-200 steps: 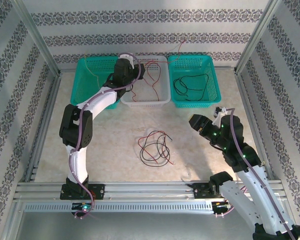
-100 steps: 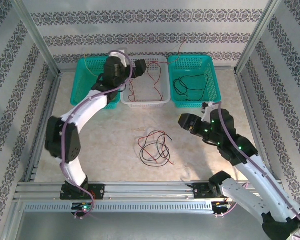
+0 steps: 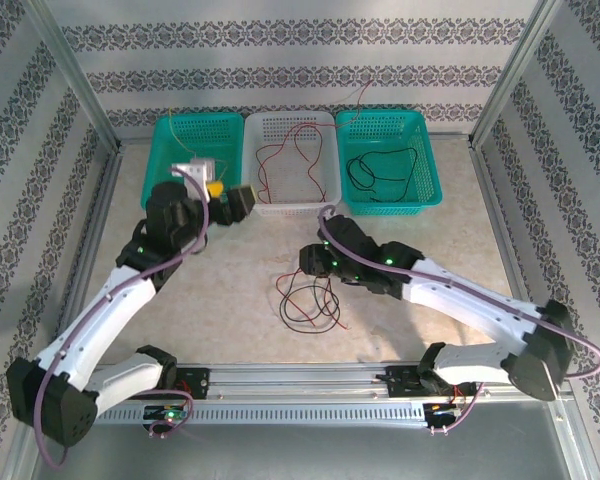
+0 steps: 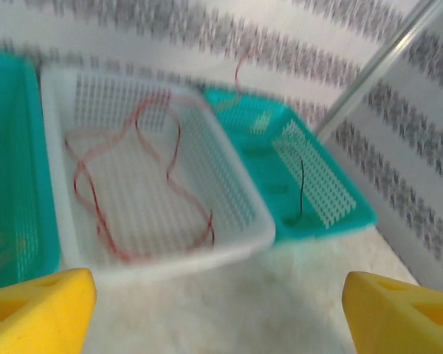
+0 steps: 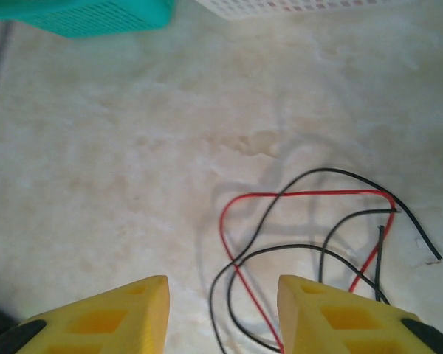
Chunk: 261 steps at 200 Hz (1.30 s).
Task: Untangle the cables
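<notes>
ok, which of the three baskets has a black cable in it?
The right teal basket: a black cable lies coiled inside. The white middle basket holds a red cable, and the left teal basket shows no black one.

We can read no text, label, brand, number or sign anywhere in these views.
</notes>
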Motion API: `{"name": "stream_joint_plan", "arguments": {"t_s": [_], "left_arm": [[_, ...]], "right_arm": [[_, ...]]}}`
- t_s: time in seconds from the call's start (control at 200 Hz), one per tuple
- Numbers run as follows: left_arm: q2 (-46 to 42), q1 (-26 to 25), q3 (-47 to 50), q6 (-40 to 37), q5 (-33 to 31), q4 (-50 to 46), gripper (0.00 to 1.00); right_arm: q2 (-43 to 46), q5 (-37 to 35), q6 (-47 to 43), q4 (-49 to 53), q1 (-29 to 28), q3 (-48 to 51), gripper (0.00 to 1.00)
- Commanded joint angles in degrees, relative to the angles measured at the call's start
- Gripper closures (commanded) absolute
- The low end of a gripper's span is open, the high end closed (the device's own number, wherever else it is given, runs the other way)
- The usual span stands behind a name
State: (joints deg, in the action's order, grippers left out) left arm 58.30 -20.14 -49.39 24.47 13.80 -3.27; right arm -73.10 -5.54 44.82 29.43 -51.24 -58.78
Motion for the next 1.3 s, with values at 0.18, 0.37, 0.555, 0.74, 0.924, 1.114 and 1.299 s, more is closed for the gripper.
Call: {"name": "stream_joint_plan", "arguments": {"t_s": [0.18, 0.37, 0.555, 0.74, 0.924, 1.114, 1.299], "left_arm": [[-8.95, 0.45, 11.08, 9.57, 6.91, -5.54, 0.11], [-5.22, 0.44, 13.37, 12.98, 12.83, -3.40, 0.22], [-1.93, 0.45, 15.54, 16.18, 15.03, 1.00, 0.49], [2.31, 0.32, 14.41, 17.18, 18.65, 1.29, 0.72], [1.02, 0.32, 15.06, 18.26, 19.92, 2.70, 0.72], [2.28, -0.09, 14.19, 18.44, 21.70, 3.39, 0.75], [2.68, -0.85, 13.47, 18.14, 22.35, 5.52, 0.71]], "right_arm": [[-13.82, -1.60, -1.71, 5.23, 4.94, -4.63, 0.50], [-17.55, -0.54, -1.27, 5.07, 2.51, -2.69, 0.56], [-21.01, -0.47, 1.12, 2.91, 1.59, -0.44, 0.65], [-26.60, -2.34, 0.47, 2.61, 1.59, -3.05, 0.73], [-30.94, -4.25, -0.29, 2.03, 2.25, -4.67, 0.74], [-32.51, -3.24, -2.34, 1.12, 3.17, -5.53, 0.92], [-25.10, -3.09, -4.78, 1.39, 2.25, -4.38, 1.00]]}}
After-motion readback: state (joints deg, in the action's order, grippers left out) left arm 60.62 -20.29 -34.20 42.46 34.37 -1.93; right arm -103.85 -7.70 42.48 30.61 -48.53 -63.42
